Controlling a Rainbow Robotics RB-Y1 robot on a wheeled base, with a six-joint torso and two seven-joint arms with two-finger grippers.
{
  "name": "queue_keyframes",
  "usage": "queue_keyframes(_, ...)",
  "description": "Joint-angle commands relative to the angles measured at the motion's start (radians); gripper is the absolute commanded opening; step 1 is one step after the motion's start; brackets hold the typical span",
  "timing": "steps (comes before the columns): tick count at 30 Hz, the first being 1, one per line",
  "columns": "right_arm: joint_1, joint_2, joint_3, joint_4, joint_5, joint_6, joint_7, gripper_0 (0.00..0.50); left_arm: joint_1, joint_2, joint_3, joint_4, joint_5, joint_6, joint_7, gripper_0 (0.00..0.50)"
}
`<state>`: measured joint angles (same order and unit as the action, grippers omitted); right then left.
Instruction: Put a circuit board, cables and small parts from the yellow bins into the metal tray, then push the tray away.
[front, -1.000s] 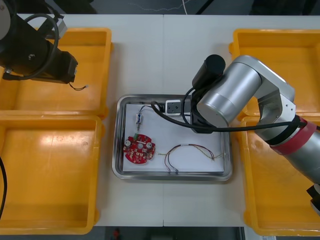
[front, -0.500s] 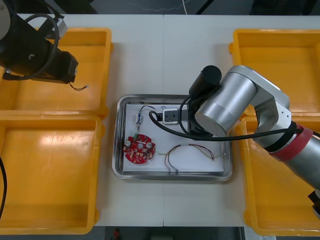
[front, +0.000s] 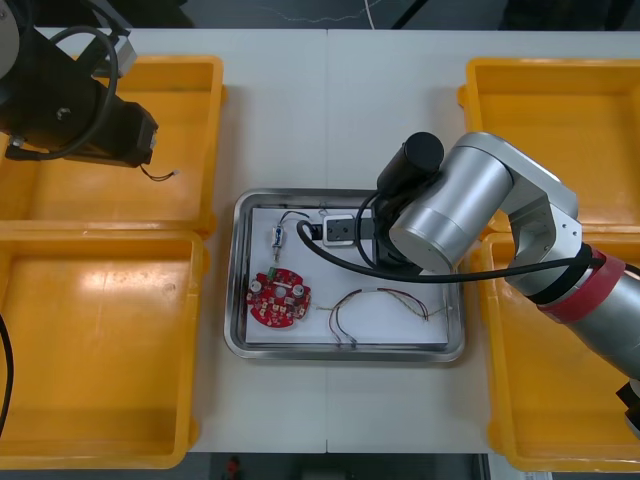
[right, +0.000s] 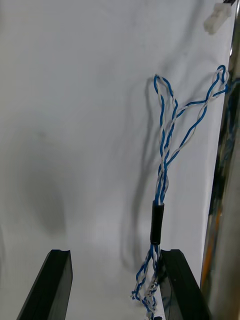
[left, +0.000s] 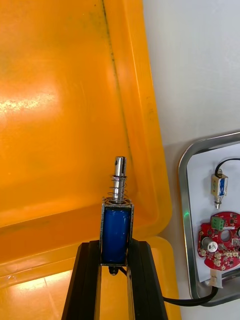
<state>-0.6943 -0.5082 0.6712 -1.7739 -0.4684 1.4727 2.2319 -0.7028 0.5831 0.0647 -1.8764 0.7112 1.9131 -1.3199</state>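
1. in the last second the right arm (front: 450, 215) has sunk a little and slid inward over the tray (front: 232, 300). the grey box on its wrist (front: 338, 230) was at the far rim and is now over the white floor.
2. the right claw (right: 112, 255) stands spread, pinching nothing. the blue and white cable (right: 162, 170) lies on the white floor near the tray's shiny side wall. its near end is just inside 1 finger (right: 177, 285); i cannot tell whether it touches.
3. to me that means the cable has been let go and delivered. a straight lift looks like the safe way out, since a sideways move could drag that loose end.
4. nothing else in the tray has shifted. the round red board (front: 279, 299), the red and yellow cable (front: 375, 298) and a small part with a black lead (front: 277, 238) lie where they were, apart from each other.
5. the left arm (front: 75, 110) hasn't budged. the left claw (left: 116, 245) hangs over the far left yellow bin (left: 60, 100), pinching a small metal part (left: 116, 227) with a blue body, spring end pointing away from the claw.
6. so i'd say loading is nearly done. that part has yet to cross to the tray, and the push away has not begun.
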Motion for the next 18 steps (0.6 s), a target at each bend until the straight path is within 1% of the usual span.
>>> queue_keyframes(1, 0.004, -0.019, 0.007, -0.01, 0.039, -0.019, 0.023, 0.5, 0.008, 0.003, 0.032, -0.036, 0.01, 0.007, 0.028, 0.001)
queue_keyframes(7, 0.004, -0.019, 0.005, -0.025, 0.085, -0.019, 0.017, 0.5, 0.008, 0.003, 0.03, -0.036, 0.013, 0.007, 0.031, 0.0)
queue_keyframes(18, 0.006, -0.018, -0.005, -0.029, 0.086, -0.009, 0.015, 0.5, 0.008, 0.003, 0.032, -0.04, 0.02, 0.007, 0.036, 0.0)
